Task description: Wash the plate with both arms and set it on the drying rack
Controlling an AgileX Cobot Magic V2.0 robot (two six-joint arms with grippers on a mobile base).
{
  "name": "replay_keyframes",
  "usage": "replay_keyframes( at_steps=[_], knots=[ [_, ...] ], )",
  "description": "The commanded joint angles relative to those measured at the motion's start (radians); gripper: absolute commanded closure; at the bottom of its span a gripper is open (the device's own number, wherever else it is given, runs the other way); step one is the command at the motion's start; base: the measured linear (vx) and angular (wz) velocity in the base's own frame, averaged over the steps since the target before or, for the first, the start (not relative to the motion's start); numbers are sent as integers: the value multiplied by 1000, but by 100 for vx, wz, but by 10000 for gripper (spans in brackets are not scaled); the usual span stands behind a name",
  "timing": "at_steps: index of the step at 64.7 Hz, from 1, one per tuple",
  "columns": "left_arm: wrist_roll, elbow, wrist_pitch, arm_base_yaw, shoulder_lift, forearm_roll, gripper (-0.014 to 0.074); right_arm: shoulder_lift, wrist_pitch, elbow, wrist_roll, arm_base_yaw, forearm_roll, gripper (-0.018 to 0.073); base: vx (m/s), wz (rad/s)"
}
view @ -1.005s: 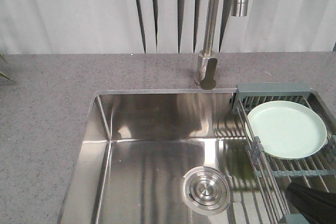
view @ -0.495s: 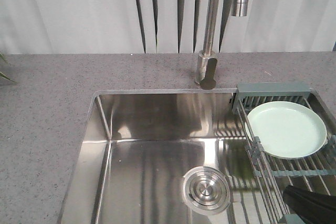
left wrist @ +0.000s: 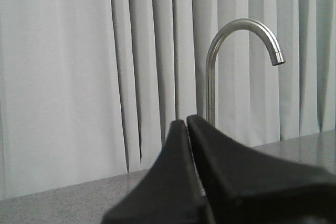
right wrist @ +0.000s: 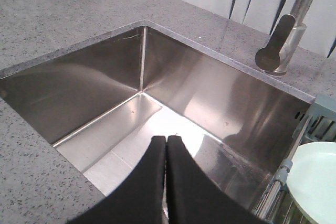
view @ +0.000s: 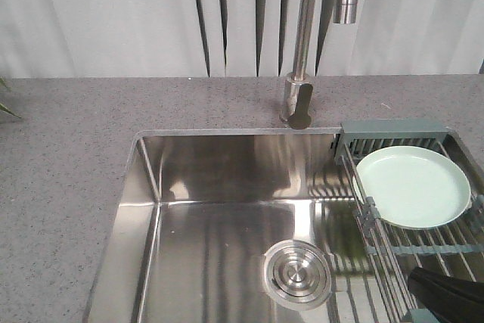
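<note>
In the front view, a grey speckled countertop [view: 68, 156] filled the left side, with pale curtains [view: 98, 13] hanging behind it. To its right the stainless steel sink [view: 219, 179] opened, its round drain [view: 297, 274] set in the floor toward the near edge. Behind the basin rose the faucet [view: 302, 43], its lever handle [view: 301, 107] pointing down at the base. Further right the drying rack [view: 393, 251] spanned the sink's right end, silver bars running between grey-green end pieces. The plate [view: 411, 186] lay flat on those bars, toward the rack's far end. A black arm part [view: 450, 296] showed at the lower right corner, near the plate but apart from it, on the side closer to the camera.

In the left wrist view, the left gripper [left wrist: 187, 121] had its two black fingers pressed together at the tips, holding nothing; the curved faucet spout [left wrist: 247, 30] stood beyond and above it, against the curtains.

In the right wrist view, the right gripper [right wrist: 166, 139] was likewise closed finger against finger and empty, hanging over the sink basin [right wrist: 121, 82]. The plate [right wrist: 315, 179] sat off to its right on the rack [right wrist: 286, 182], not touching the fingers, and the faucet base [right wrist: 278, 51] was ahead and to the right.
</note>
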Motion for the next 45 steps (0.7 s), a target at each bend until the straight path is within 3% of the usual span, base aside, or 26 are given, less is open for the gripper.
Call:
replay_keyframes(
  at_steps=[1, 13, 18, 22, 30, 34, 36, 41, 45],
  knots=[
    [-22, -20, 34, 4, 14, 7, 603, 13, -38, -27, 3, 1, 37, 561, 0, 0],
    [-22, -18, 67, -1, 14, 6, 603, 13, -38, -27, 3, 1, 37, 561, 0, 0],
    [-22, -1, 92, -1, 13, -33, 603, 13, -38, -27, 3, 1, 39, 561, 0, 0],
    [-22, 21, 113, -1, 13, -102, 603, 13, -38, -27, 3, 1, 39, 561, 0, 0],
    [-8, 63, 184, 0, 13, -324, 603, 13, -38, -27, 3, 1, 40, 561, 0, 0],
    [110, 75, 211, 0, 13, -438, 603, 13, -38, -27, 3, 1, 40, 561, 0, 0],
    [217, 81, 210, 0, 13, -483, 603, 13, -38, -27, 3, 1, 40, 561, 0, 0],
    [566, 97, 210, 0, 13, -656, 603, 13, -38, -27, 3, 1, 40, 561, 0, 0],
    [864, 115, 222, 0, 13, -859, 603, 13, -38, -27, 3, 1, 40, 561, 0, 0]
  ],
)
